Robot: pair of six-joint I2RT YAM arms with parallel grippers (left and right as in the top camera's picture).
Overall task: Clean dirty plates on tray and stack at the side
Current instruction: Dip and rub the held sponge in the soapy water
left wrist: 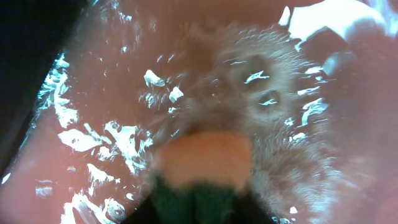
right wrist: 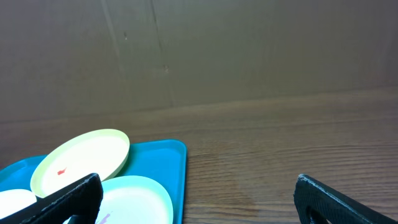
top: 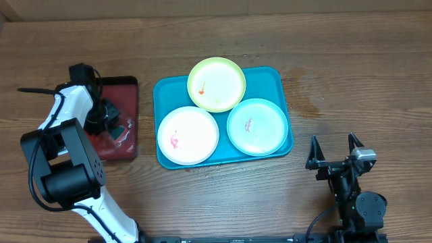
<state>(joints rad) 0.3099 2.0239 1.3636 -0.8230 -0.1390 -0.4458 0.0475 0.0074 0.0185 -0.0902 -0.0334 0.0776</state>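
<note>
Bench (top: pixel 351 74) of brown wood grain carries the whole scene, seen from overhead with two robot arms at its near edge. At its middle lies the teal tray (top: pixel 266 81), long side running left to right, and all three plates sit on it. Just to the left, and apart from it, lies a smaller dark red tray (top: pixel 125 91) whose surface glistens with water.

The left arm (top: pixel 64 115), white and black, reaches over the red tray and sets its left gripper (top: pixel 108 120) down on that wet surface. The right arm (top: pixel 354 196) stands at the bench's near right corner, well clear of the teal tray. Its right gripper (top: pixel 333 142) has both fingers spread wide apart with nothing between them.

The yellow-green plate (top: pixel 217 84) sits at the far edge of the teal tray, overhanging the rim slightly. The white plate (top: pixel 187 135) lies at the near left and the pale blue plate (top: pixel 256 126) at the near right. The three lie close together in a triangle. No plate lies on the bench beside the tray.

In the left wrist view, the left gripper is closed on a sponge (left wrist: pixel 202 162), pale orange with a green backing. The sponge is blurred by closeness, above foam and bright droplets on the red tray.

Each plate bears a small smear near its centre: red on the yellow-green and the white, darker on the pale blue.
</note>
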